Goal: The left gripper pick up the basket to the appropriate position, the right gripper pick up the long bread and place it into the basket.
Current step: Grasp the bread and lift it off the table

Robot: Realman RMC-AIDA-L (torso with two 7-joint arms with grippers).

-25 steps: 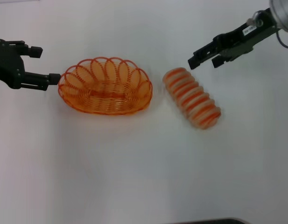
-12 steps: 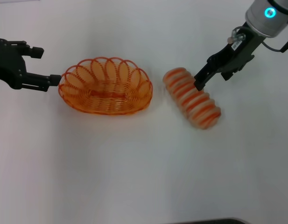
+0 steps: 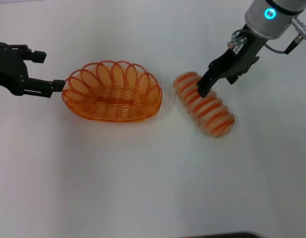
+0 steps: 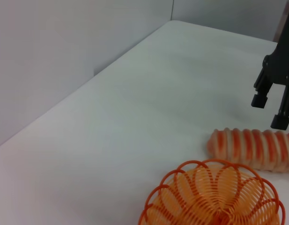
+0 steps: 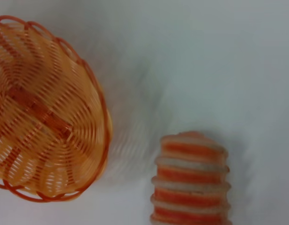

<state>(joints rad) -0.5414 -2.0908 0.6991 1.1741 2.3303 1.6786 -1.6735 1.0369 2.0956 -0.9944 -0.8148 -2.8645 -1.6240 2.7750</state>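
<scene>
Two jaws (left wrist view only) over long bread (image 4: 255, 148)

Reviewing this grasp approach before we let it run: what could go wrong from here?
1. The right gripper, jaws open, sits over the far end of the long bread, not its middle. An end grip could let the loaf tip or slip when lifted.
2. The bread is round and ridged; a finger landing on it off-centre could roll it across the table.
3. The left gripper is only at the basket rim's left edge. A push there could slide the light wire basket.
</scene>
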